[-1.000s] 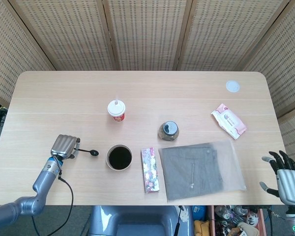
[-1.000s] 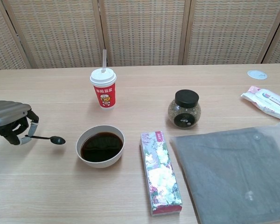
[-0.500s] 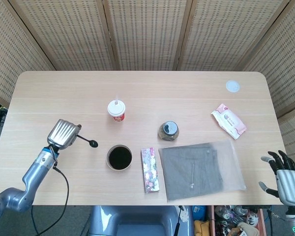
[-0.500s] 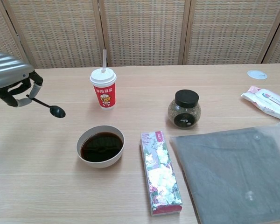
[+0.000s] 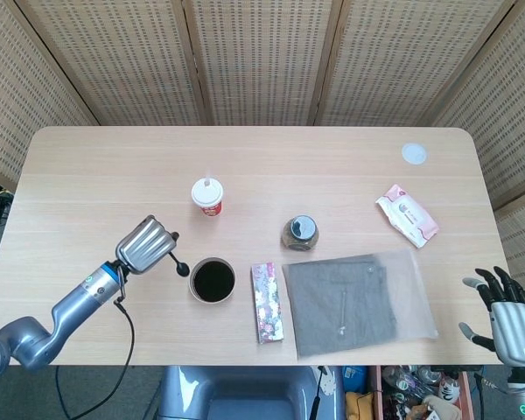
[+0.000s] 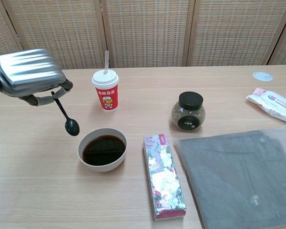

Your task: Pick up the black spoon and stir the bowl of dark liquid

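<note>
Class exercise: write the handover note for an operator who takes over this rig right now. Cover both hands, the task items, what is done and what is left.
Left hand holds the black spoon by its handle, lifted off the table, scoop hanging down just left of the bowl of dark liquid.
Right hand is off the table's right front corner, fingers apart, holding nothing.
Done: spoon picked up.
Left: bring the scoop over the bowl, dip it in and stir.

Red paper cup point(image 6: 105, 92) with a straw stands at the back, dark-lidded jar point(image 6: 188, 111) to its right. A floral box point(image 6: 163, 175) lies lengthwise beside a grey cloth in a clear bag point(image 6: 243, 171). Far right, a wipes pack point(image 6: 272, 103) and a white disc point(image 6: 262, 76).
</note>
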`<action>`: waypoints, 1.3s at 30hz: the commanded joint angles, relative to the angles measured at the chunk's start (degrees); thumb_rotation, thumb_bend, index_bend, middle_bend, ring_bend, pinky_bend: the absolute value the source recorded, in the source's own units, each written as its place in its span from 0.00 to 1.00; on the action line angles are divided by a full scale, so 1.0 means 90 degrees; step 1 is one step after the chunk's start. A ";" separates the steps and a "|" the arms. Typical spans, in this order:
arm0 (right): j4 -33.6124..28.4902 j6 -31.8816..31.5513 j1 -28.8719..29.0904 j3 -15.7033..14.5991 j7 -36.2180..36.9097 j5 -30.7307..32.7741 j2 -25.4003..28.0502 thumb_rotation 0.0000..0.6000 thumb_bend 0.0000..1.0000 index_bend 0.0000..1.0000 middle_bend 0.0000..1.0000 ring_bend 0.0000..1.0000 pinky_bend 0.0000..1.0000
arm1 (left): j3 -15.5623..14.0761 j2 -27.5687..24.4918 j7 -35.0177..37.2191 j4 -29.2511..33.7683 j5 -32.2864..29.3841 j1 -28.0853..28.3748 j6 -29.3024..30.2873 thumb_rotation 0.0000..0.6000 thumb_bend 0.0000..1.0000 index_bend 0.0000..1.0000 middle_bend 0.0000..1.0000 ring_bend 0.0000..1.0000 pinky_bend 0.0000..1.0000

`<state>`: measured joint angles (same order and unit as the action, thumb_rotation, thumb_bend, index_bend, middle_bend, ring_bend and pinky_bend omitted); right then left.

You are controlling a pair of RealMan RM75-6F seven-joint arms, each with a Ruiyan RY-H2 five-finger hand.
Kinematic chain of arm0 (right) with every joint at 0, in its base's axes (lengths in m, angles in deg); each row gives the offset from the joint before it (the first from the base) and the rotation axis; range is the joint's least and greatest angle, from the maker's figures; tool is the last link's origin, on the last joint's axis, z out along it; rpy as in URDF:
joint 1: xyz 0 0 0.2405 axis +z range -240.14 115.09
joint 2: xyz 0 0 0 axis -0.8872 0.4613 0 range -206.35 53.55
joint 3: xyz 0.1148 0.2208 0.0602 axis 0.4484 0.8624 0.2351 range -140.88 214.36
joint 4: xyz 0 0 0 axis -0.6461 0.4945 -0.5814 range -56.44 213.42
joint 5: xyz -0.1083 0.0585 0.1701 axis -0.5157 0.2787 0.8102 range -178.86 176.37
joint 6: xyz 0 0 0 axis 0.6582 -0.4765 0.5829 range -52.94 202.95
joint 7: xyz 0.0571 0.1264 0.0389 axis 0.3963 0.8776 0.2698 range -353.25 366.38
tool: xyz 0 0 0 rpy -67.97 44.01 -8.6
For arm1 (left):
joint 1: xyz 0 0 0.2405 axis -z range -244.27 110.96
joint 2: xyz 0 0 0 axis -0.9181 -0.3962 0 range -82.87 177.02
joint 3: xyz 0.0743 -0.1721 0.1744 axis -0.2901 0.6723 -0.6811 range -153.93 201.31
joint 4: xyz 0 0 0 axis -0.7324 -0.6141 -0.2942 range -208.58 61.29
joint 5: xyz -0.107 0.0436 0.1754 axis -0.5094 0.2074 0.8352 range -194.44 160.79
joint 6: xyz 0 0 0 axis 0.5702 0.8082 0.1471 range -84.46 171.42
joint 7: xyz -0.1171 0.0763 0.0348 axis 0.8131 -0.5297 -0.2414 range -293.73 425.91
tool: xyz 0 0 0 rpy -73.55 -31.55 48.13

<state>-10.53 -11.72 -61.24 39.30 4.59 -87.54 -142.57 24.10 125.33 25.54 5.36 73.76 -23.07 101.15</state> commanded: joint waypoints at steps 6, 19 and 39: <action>0.0018 -0.0029 -0.0032 -0.0011 0.0033 0.0000 -0.0007 1.00 0.09 0.30 0.27 0.11 0.21 | -0.0186 0.0436 -0.0653 -0.0281 0.0312 0.0243 -0.0392 1.00 0.43 0.66 0.85 0.79 0.79; 0.0146 -0.0040 -0.0075 -0.0027 0.0182 0.0011 -0.0040 1.00 0.09 0.30 0.27 0.11 0.21 | -0.0078 0.1037 -0.1227 -0.0540 0.0318 0.0462 -0.0728 1.00 0.43 0.66 0.85 0.79 0.79; 0.0272 -0.0025 -0.0161 -0.0021 0.0292 0.0132 -0.0044 1.00 0.09 0.30 0.27 0.11 0.21 | 0.0412 0.1929 -0.1662 -0.1196 -0.0279 0.0941 -0.1250 1.00 0.43 0.67 0.85 0.79 0.79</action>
<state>-8.09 -11.94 -62.69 39.11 7.21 -86.35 -142.97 27.59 142.41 10.64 -5.06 71.57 -14.80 90.06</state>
